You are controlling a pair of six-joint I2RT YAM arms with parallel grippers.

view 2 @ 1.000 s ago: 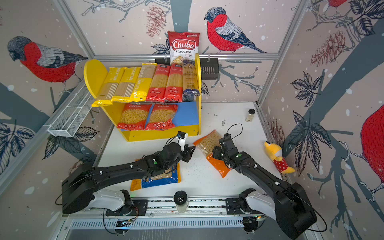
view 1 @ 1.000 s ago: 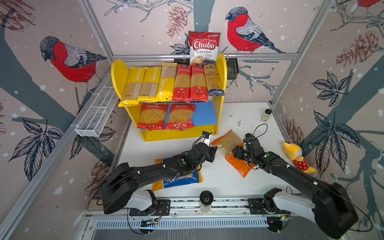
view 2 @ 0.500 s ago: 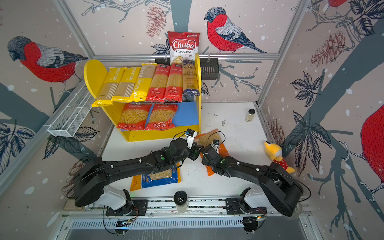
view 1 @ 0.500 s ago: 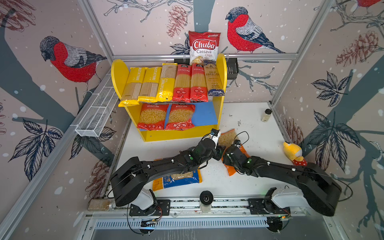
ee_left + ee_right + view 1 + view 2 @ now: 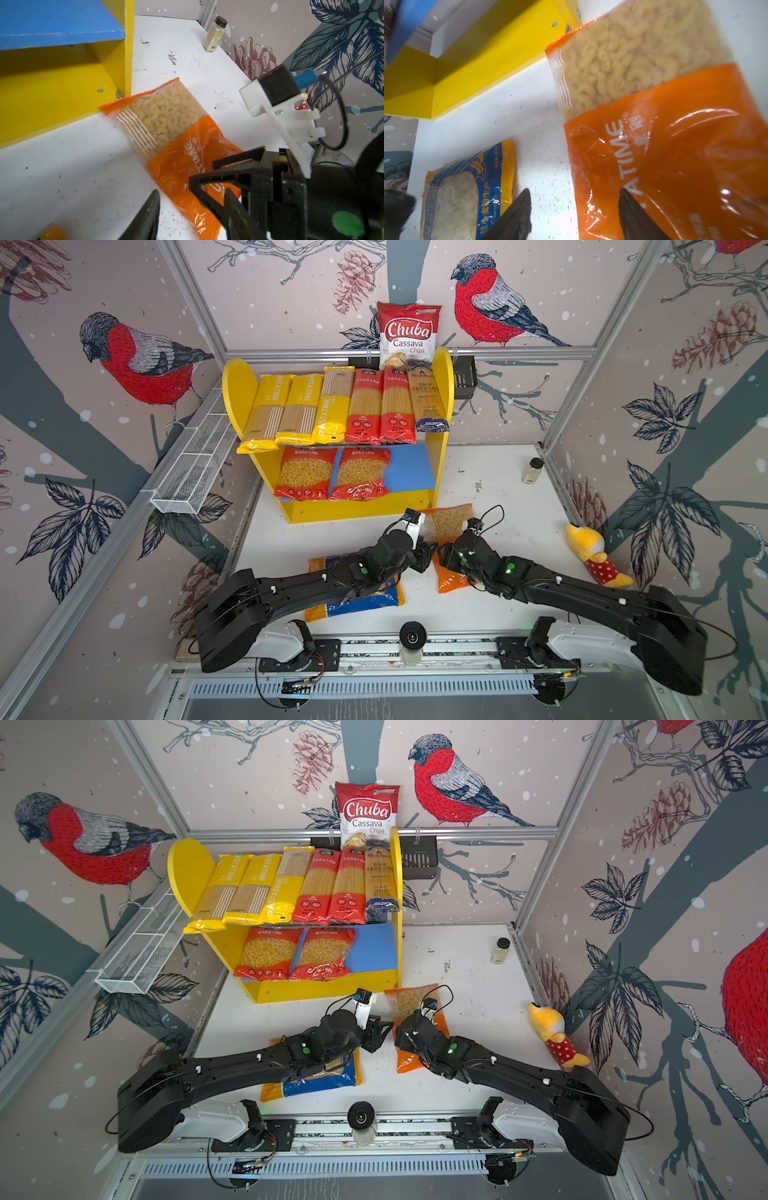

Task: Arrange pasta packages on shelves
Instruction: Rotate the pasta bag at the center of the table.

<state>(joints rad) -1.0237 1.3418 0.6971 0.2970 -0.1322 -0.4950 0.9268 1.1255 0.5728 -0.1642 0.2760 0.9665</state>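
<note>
The orange pasta bag lies flat on the white table, its top corner against the front right foot of the yellow shelves. My right gripper is open, straddling the bag's left edge, one finger over the bag and one over bare table. My left gripper faces it, open and empty. A blue-yellow bag lies under the left arm. Several spaghetti packs fill the upper board; two red bags sit on the lower.
A Chuba chips bag stands behind the shelves beside a black basket. A white wire basket hangs on the left wall. A small jar stands at the back right and a plush toy lies at the right edge.
Both grippers have come together at the orange bag, the right one sweeping left to its left edge. The bag has turned straighter and slid toward the shelf foot.
</note>
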